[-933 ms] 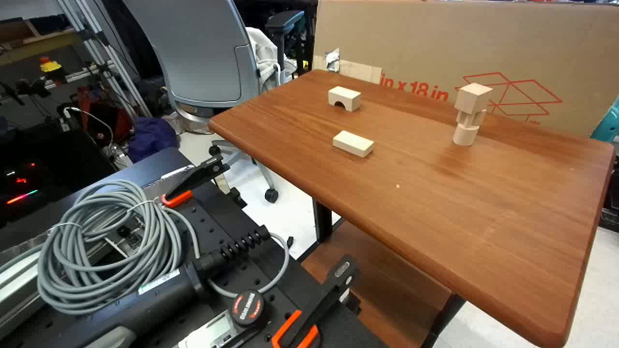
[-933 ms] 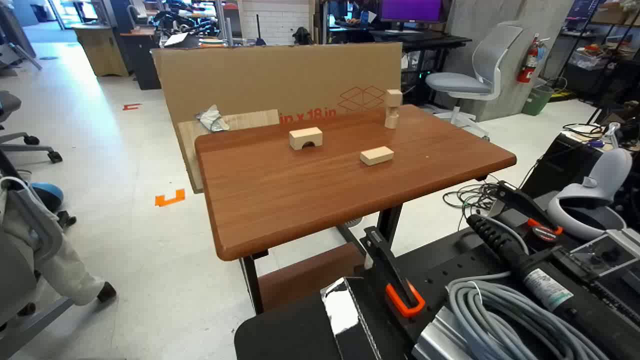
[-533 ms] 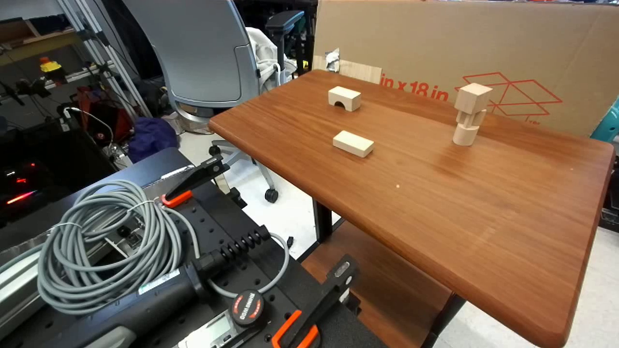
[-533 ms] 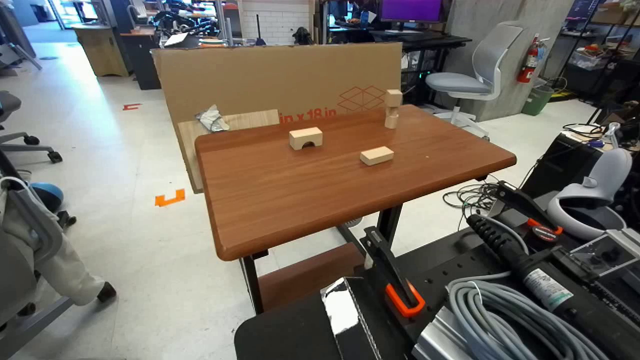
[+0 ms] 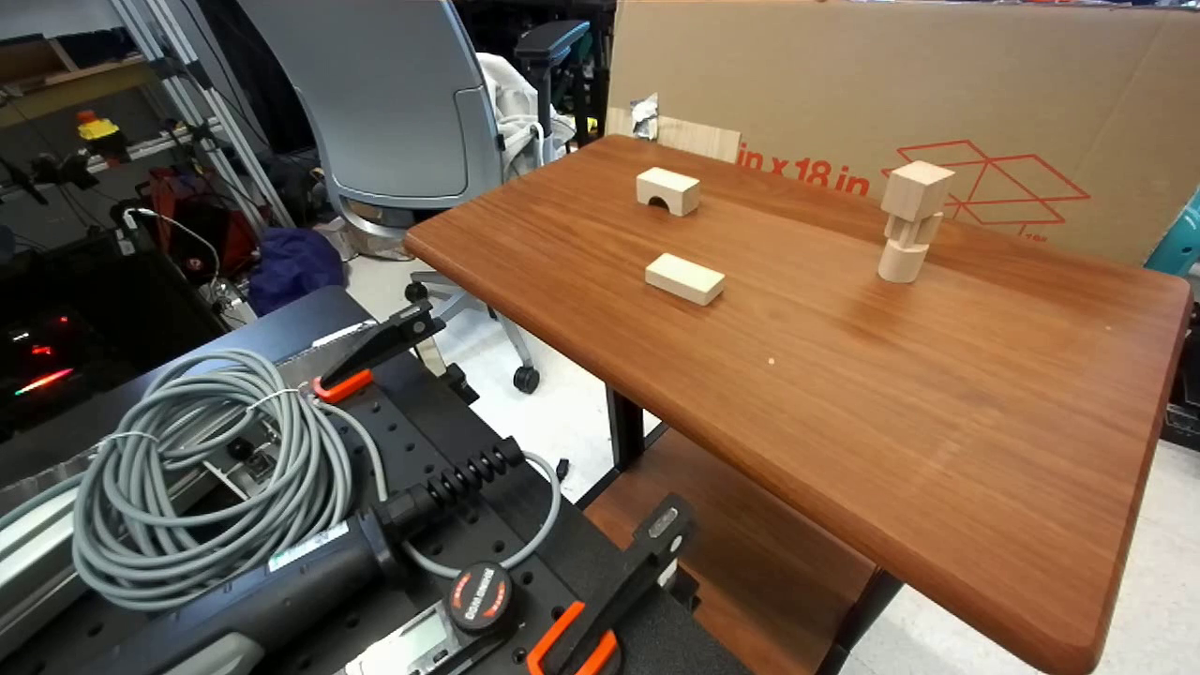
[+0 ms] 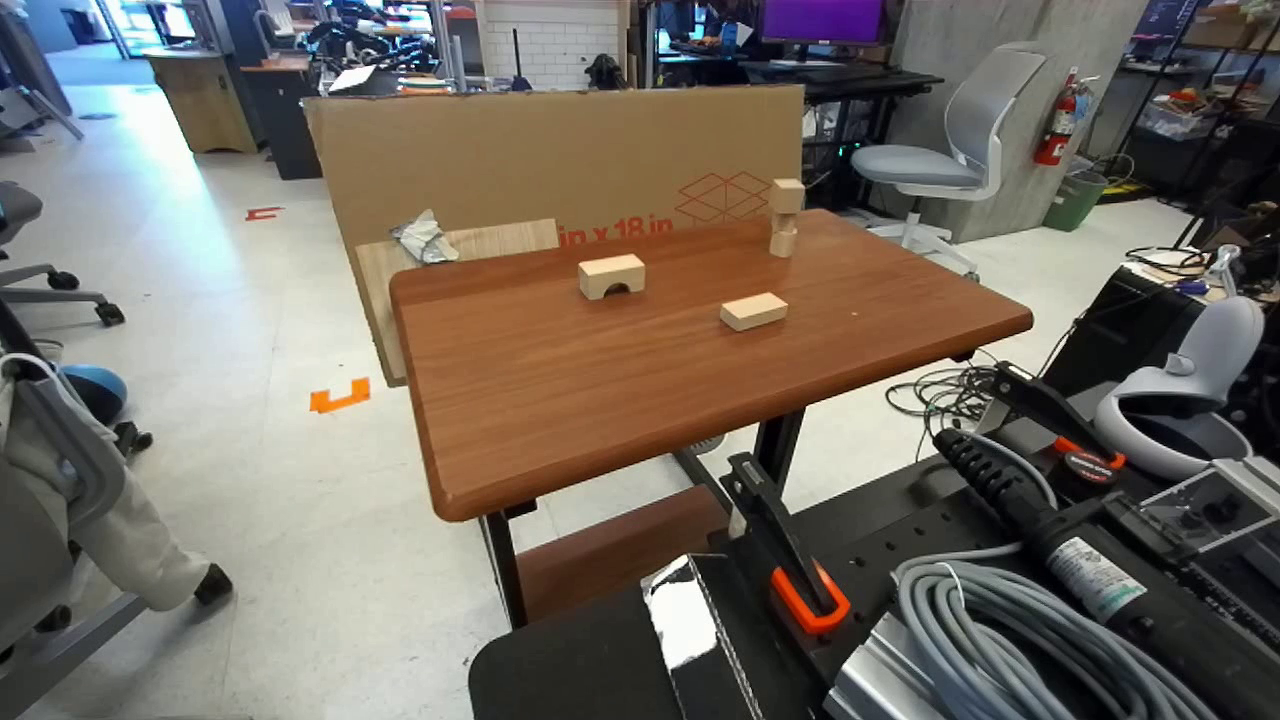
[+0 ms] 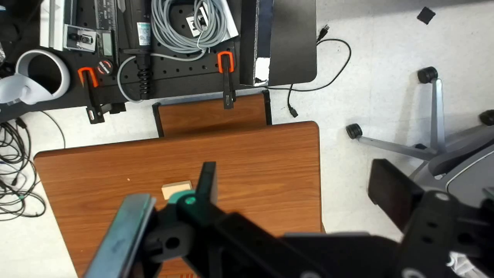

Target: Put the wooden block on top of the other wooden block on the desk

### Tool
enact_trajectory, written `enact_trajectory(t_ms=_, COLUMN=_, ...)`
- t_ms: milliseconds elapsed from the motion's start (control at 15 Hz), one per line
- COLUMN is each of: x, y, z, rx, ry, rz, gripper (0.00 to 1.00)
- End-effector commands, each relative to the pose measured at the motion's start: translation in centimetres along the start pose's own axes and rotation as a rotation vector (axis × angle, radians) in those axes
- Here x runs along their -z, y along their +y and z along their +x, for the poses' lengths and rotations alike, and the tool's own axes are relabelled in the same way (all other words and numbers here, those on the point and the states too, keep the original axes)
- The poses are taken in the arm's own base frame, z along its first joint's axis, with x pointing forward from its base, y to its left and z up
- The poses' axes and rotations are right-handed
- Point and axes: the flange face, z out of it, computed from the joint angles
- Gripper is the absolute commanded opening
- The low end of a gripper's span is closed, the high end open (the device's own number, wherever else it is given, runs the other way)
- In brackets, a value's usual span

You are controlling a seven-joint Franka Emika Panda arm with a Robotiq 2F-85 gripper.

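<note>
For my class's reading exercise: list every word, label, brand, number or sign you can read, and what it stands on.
"in x 18 in": red print on the cardboard sheet, both exterior views.
Too small or blurred to read:
small print below that sheet's red line drawing;
white label on the black tool;
lettering on the round knob;
scale on the ruled strip;
mark on the clamp handle.

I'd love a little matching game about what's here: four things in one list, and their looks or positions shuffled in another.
Things
1. Arched wooden block
2. Flat wooden bar
3. Wooden stack
4. Coiled cable

Descriptions
A. Plain rectangular, lying flat
B. Grey, wound in loops
C. On the desk, notch facing down
D. Tall, several pieces high

Pairs: 1-C, 2-A, 3-D, 4-B
</note>
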Motion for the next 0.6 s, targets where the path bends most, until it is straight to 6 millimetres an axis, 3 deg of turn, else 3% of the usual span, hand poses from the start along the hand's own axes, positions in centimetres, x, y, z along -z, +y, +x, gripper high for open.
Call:
enact_trajectory(t_ms=0, x=0.1, y=0.0, z=0.0, rx=0.0, ry=-0.001, rz=0.0, gripper=1.0)
enact_trajectory(t_ms=267, x=1.5, y=-0.1, z=3.5, rx=-0.134, ry=-0.014, rz=0.105, gripper=1.0)
enact_trajectory(t_ms=533, x=2.0, y=-0.3, z=8.6, rx=-0.203, ry=0.021, rz=0.165, gripper=1.0)
